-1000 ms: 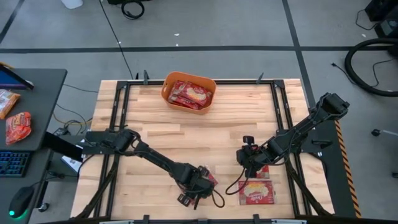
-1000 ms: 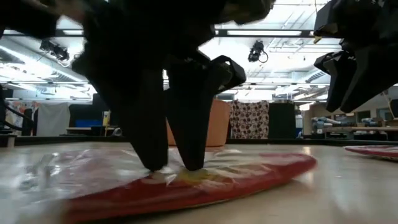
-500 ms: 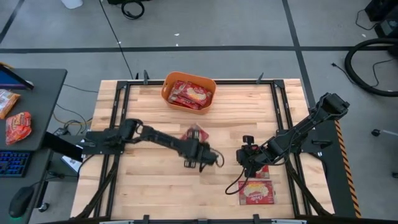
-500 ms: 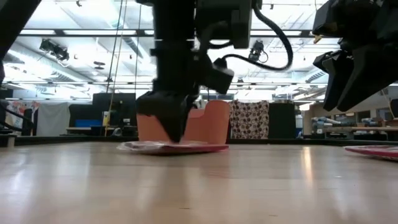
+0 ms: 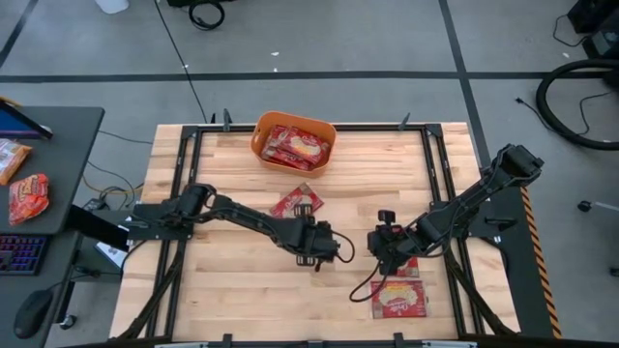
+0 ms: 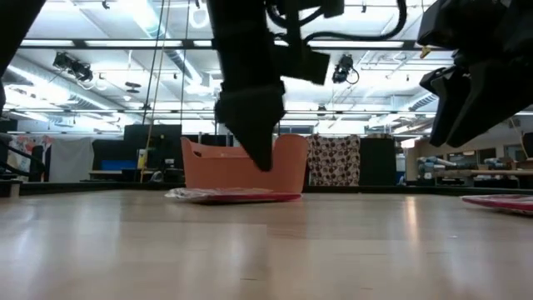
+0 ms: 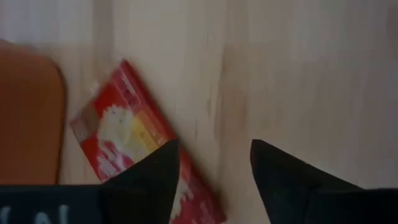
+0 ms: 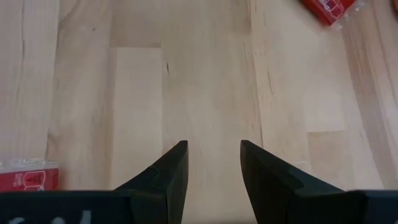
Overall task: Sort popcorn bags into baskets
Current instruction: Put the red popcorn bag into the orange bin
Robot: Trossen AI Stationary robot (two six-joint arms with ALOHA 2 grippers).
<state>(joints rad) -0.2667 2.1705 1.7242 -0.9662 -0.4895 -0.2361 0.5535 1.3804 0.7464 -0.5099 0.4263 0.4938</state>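
Note:
The orange tub stands at the table's far edge with several red popcorn bags inside. One bag lies flat on the wood just in front of the tub; the low view shows that bag flat too. My left gripper hovers open a little nearer than this bag, raised off the table. My right gripper waits open above the near right part of the table. Two more bags lie there, one near the edge and one partly under the right arm.
Black frame rails run along the table's left and right sides. A cable loops by the near right bag. A side desk at the left carries an orange-red snack packet and a keyboard. Bare wood lies between the two grippers.
My left gripper carried a popcorn bag from the table's near edge toward the far edge, set it down flat in front of the tub and let go. It then drew back slightly toward the near edge and rose. The bag now lies alone on the wood.

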